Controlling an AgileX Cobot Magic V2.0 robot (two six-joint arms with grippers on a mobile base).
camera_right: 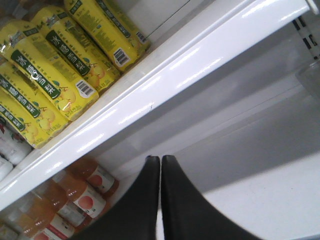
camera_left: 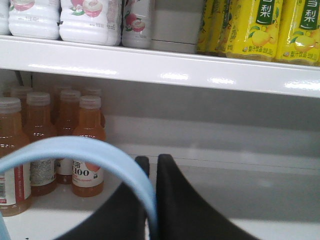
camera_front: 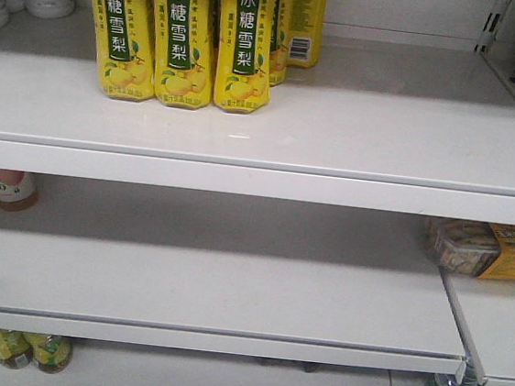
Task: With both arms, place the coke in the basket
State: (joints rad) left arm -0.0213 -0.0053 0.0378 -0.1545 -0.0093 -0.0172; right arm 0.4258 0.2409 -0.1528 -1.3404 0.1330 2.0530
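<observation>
Left gripper (camera_left: 150,172) is clenched on the basket (camera_left: 90,157) handle, hanging before the middle shelf (camera_left: 250,200). Right gripper (camera_right: 160,167) is pressed closed, holding nothing, facing bare shelf. No coke in any view, so finding, picking and dropping it in all remain.

Right gripper (camera_right: 160,162) closed (left (camera_left: 152,162) clamped).

A shop aisle with stocked drink shelving

White metal shelves (camera_front: 265,120) are carrying rows of yellow pear-drink bottles (camera_front: 178,32), white peach-label bottles (camera_left: 90,20) and orange juice bottles (camera_left: 87,145), some facing outward; a light blue basket handle (camera_left: 100,160) is showing in the left wrist view
</observation>
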